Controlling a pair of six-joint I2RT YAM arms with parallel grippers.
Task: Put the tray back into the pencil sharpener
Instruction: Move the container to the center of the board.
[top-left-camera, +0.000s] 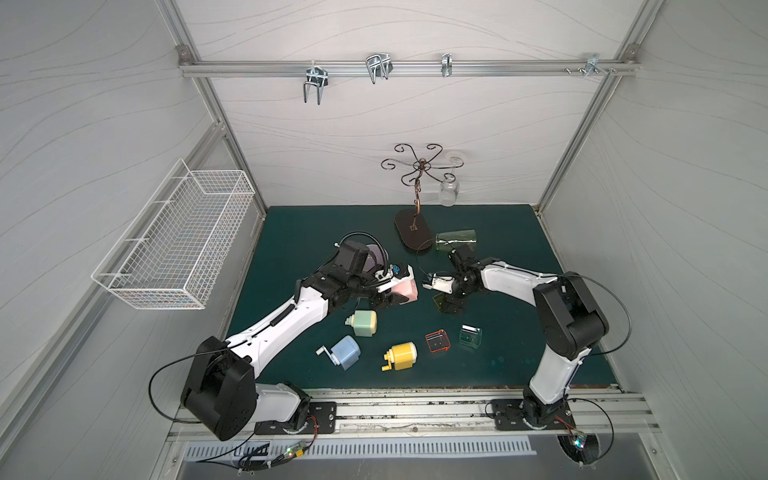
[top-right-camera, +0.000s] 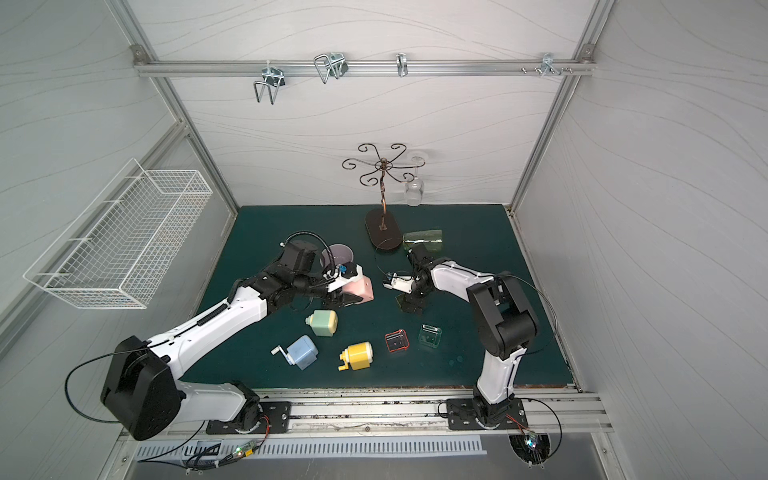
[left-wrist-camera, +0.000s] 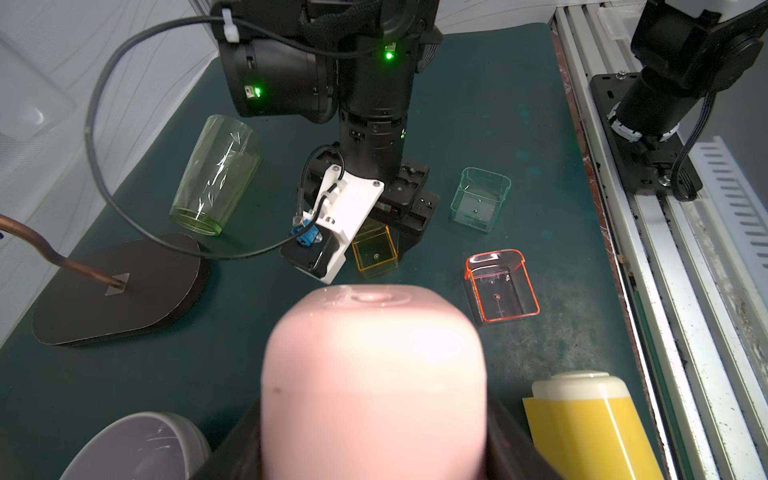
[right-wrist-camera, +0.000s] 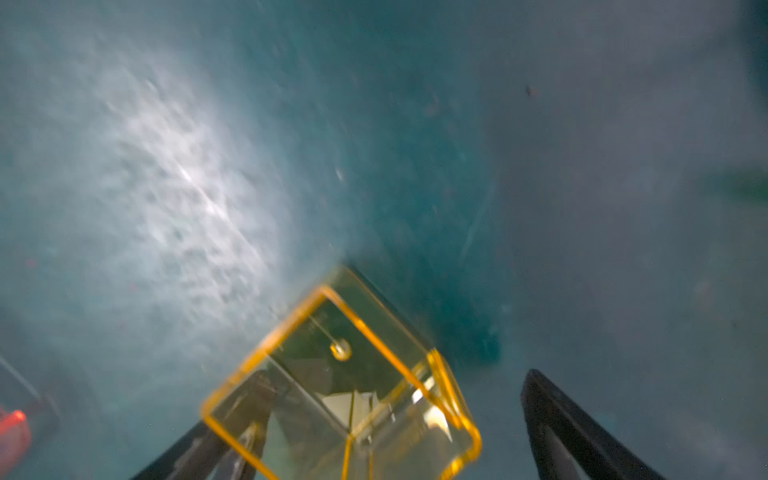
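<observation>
Since the yellow tray (right-wrist-camera: 345, 386) sits on the green mat (right-wrist-camera: 374, 166) between the spread fingers of your right gripper (right-wrist-camera: 395, 399), one finger showing through its wall and the other standing clear, centre on it and close squarely across the side walls. Only the right wrist view shows that gap. The left wrist view shows your left gripper (left-wrist-camera: 374, 436) pinching the pink pencil sharpener (left-wrist-camera: 374, 374), its slot hidden, with the orange tray (left-wrist-camera: 500, 286) and green tray (left-wrist-camera: 480, 199) nearby.
</observation>
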